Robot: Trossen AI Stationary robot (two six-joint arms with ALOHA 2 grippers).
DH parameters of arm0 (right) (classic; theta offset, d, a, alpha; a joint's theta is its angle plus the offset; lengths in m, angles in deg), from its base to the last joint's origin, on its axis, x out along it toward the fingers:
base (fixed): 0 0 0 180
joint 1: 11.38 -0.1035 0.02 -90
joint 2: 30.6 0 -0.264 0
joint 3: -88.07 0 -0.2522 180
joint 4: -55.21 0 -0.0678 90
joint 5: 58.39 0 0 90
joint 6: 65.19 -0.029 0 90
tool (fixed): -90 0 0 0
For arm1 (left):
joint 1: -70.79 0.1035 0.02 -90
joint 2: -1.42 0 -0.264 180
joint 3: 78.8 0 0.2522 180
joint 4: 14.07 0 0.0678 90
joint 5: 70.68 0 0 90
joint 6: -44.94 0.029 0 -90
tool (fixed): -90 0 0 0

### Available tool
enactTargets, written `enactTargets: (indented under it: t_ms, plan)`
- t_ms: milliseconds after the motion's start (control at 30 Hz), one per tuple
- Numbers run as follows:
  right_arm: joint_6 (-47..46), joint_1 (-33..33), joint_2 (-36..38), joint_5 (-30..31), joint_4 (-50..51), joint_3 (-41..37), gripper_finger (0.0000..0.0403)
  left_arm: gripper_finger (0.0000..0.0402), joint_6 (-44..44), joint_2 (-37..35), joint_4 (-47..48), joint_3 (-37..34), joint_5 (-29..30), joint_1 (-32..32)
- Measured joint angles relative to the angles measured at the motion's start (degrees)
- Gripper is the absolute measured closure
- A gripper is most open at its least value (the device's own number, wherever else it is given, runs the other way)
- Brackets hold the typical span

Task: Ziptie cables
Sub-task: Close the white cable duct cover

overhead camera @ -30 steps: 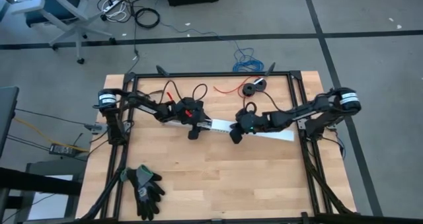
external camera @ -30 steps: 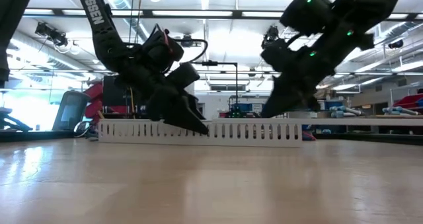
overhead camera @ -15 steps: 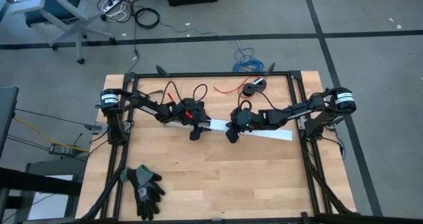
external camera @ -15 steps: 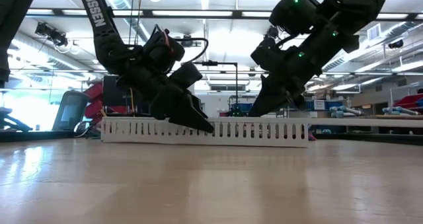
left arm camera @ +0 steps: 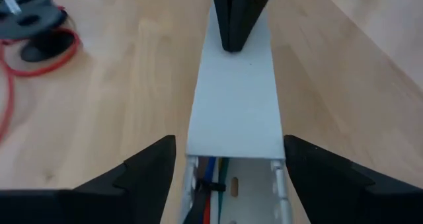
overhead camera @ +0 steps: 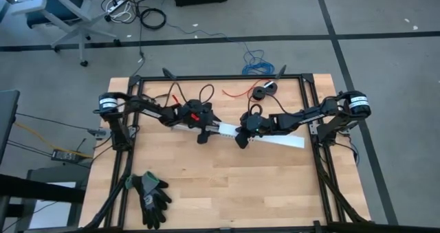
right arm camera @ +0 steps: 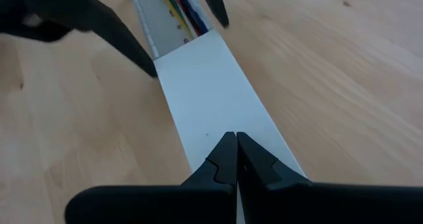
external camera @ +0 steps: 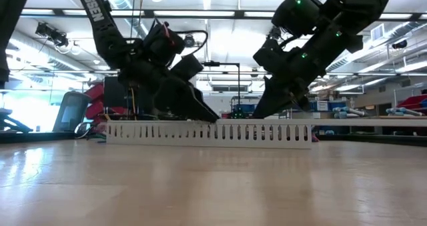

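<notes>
A long white slotted cable duct [overhead camera: 271, 138] lies flat on the wooden table; a white lid [left arm camera: 234, 98] covers its right part. The cables [left arm camera: 206, 187], thin coloured wires, lie inside the uncovered part and also show in the right wrist view [right arm camera: 182, 4]. My left gripper [left arm camera: 231, 174] is open, with one finger on each side of the duct at the lid's end [overhead camera: 204, 133]. My right gripper [right arm camera: 234, 148] is shut, with its tips on the lid [overhead camera: 240, 138]. My right gripper presses its shut fingertips [right arm camera: 228, 151] on the lid's flat top [right arm camera: 211, 105], a short way from the lid's open end. The fingers slant down from above and from the table's right, lying along the duct. The lid lies on the duct, which rests on the table.
A red wire with a black round spool [overhead camera: 262, 92] lies at the table's far edge and shows in the left wrist view [left arm camera: 30, 26]. A pair of black gloves [overhead camera: 151, 197] lies near the front left corner. A thin blue wire coil [overhead camera: 256, 60] lies on the floor beyond the table.
My right gripper has gone toward the table's left on the lid, then kept still. My left gripper has risen a little, its fingertips now at the height of the duct's top. The duct has slid slightly toward the table's right.
</notes>
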State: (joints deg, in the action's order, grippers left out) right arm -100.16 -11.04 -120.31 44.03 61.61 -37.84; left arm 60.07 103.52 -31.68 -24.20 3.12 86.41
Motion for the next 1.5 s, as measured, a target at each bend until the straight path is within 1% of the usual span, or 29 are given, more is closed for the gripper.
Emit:
enactTargets:
  t_ms: [233,467,700,800,1000,1100,1200,1267,1400,1500]
  plan:
    - [-0.95,0.00,0.03,0.11,1.71,0.06,0.0403,0.0115,3.99,-5.94,10.51,-0.68,0.22,0.94]
    - [-0.95,-0.29,0.03,0.09,1.72,0.05,0.0403,0.0115,5.23,-5.99,9.70,-4.77,1.61,2.33]
    - [-0.97,-0.31,0.03,-0.04,1.29,0.01,0.0403,0.0117,3.86,-5.94,8.52,-5.51,1.63,2.60]
    - [-0.98,-0.31,0.03,-0.04,0.81,0.01,0.0403,0.0132,3.85,-5.75,8.49,-5.51,1.61,2.60]
    - [-0.47,-0.36,0.03,-0.02,0.22,-0.02,0.0403,0.0184,3.86,-5.53,8.27,-5.49,1.49,2.60]
    - [1.07,-1.01,1.09,0.56,0.72,-0.13,0.0403,0.0192,3.80,-5.46,8.16,-5.44,1.51,2.60]
    - [1.84,-2.56,5.11,3.55,3.26,-0.24,0.0403,0.0192,3.46,-5.46,8.28,-5.43,1.57,2.62]
    - [0.79,-3.82,9.03,6.05,7.34,-0.13,0.0403,0.0191,3.47,-5.46,8.26,-5.42,1.59,2.62]
    - [-5.46,-6.95,16.85,10.20,20.20,-0.13,0.0403,0.0191,3.48,-5.42,8.26,-5.42,1.57,2.62]
    - [-11.96,-8.19,19.92,9.86,28.29,-0.13,0.0403,0.0190,3.49,-5.40,8.14,-5.44,1.59,2.62]
